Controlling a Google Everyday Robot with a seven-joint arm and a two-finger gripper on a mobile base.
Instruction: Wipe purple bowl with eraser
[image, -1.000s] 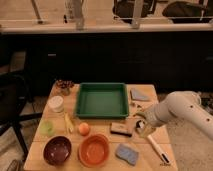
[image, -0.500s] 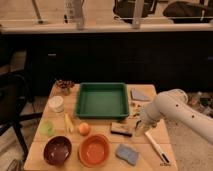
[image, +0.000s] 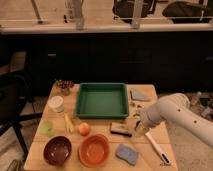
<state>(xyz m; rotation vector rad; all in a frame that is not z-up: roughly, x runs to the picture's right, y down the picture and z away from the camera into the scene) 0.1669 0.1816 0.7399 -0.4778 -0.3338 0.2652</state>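
Note:
The purple bowl (image: 57, 150) sits at the front left of the wooden table (image: 102, 125), beside the orange bowl (image: 94, 149). The eraser (image: 121, 129), a small tan-topped block on a dark base, lies on the table just in front of the green tray (image: 102, 100). My gripper (image: 137, 129) hangs from the white arm (image: 175, 114) that comes in from the right. It is low over the table, right next to the eraser's right end.
A blue-grey sponge pad (image: 126, 153) lies front right and a long white brush (image: 154, 144) near the right edge. An orange fruit (image: 84, 129), a banana (image: 69, 123), a green cup (image: 47, 128), a white container (image: 56, 104) and a grey cloth (image: 139, 94) also sit on the table.
The arm has barely moved, and the gripper is still right beside the eraser. The eraser and bowls have not moved.

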